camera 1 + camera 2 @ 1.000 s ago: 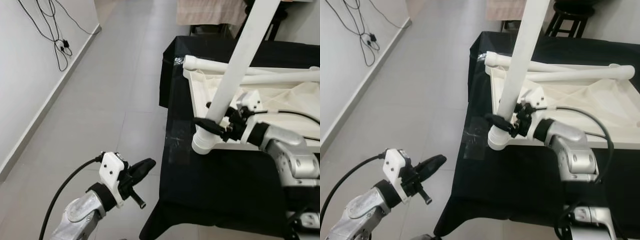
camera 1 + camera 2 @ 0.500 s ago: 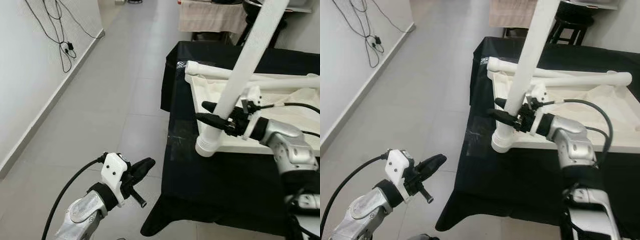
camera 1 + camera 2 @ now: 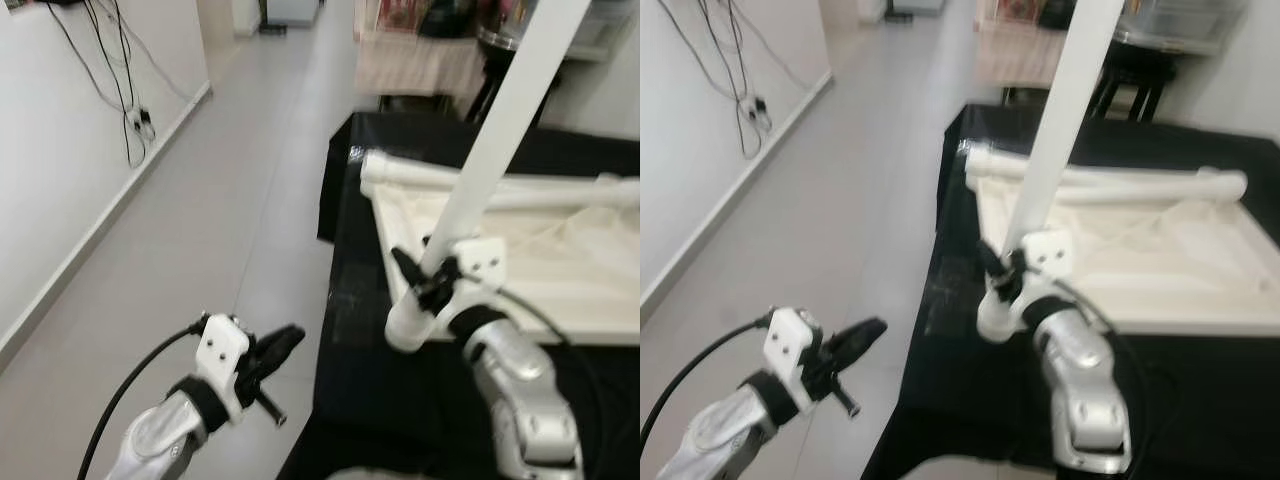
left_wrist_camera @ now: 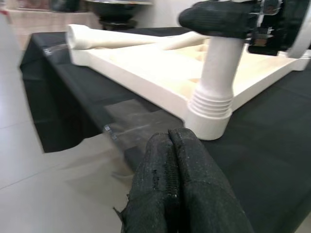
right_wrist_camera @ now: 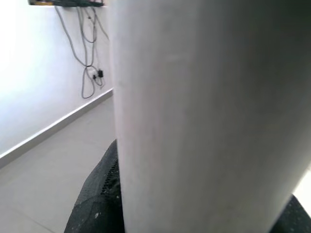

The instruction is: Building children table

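Table leg stands tilted at the near-left corner of the upturned white tabletop, on the black-draped surface. My right end effector pinches it low, just above the ribbed foot, lower than 0.5 s ago. Foot sits near the surface's left edge; open floor beyond. Left end effector hangs off-surface, fingers pressed together. Camera shifted since.
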`<state>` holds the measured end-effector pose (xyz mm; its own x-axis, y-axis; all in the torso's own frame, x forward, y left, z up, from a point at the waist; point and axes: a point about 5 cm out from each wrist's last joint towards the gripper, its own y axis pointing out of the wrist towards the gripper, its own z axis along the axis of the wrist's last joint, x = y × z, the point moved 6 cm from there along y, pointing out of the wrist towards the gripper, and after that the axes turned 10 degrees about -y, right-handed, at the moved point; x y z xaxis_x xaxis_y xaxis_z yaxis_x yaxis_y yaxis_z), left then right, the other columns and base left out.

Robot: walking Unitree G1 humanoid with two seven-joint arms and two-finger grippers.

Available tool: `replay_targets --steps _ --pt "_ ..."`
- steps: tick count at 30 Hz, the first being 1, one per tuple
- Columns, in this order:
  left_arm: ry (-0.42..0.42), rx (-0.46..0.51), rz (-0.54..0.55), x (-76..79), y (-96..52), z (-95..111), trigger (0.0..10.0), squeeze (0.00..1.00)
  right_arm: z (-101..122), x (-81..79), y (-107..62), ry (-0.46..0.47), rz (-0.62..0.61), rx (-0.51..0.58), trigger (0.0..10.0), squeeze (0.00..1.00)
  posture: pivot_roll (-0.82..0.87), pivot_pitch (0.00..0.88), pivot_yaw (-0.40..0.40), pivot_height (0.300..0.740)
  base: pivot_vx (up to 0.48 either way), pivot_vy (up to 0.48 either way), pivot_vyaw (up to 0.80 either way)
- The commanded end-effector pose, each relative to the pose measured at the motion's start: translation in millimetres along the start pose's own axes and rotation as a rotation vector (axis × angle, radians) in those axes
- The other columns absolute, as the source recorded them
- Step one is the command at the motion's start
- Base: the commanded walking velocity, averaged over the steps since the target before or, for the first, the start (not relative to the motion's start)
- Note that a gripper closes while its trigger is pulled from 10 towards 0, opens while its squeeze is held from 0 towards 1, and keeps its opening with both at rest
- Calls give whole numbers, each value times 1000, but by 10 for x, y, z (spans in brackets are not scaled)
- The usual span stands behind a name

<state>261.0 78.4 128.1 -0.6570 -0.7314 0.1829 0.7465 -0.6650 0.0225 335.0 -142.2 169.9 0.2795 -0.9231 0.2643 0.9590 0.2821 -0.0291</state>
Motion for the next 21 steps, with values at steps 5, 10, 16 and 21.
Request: replay_targets --steps 5,10,16,21 --pt "-11 -28 -16 -14 3 -52 10000 0 -194 -166 142 58 131 -60 10000 1000 19 104 -20 740 0 0 0" --pt "-12 -25 -15 -12 16 -46 10000 0 186 -257 236 83 303 105 10000 1000 22 101 -20 740 0 0 0" --pt "-19 -26 -25 4 37 -47 10000 0 374 -429 167 -27 716 193 10000 0 32 97 -25 740 0 0 0" --pt "-23 -27 -28 18 41 -55 10000 0 408 -295 302 3 834 206 10000 0 48 94 -29 740 0 0 0"
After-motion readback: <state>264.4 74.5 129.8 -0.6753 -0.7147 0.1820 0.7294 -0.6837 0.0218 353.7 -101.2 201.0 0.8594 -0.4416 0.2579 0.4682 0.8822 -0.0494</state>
